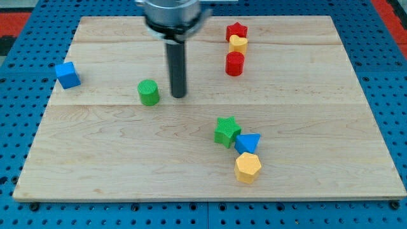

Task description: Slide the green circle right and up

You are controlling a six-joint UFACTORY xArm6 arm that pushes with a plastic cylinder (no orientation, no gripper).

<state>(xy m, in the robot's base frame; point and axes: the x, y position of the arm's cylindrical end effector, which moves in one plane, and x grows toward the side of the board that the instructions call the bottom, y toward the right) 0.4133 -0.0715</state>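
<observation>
My tip [179, 96] sits on the desk [127, 159] just right of the green circle [149, 92], small gap, not touching afaict. Green circle is left of centre in the frame. No jaws on this rig, just a rod; its mount is cut off at the frame's top edge.

Upper right: red star [237, 30], yellow block [238, 44] touching below it, shape hard to make out, partly hidden behind the red cylinder [234, 64]?? Can't tell if those two touch.

Lower centre-right cluster: green star [226, 131], blue block [247, 142] (looks triangular), yellow hexagon [247, 168], packed close together.

Blue cube [67, 74] at far left, near the desk edge, well apart from the rest.
</observation>
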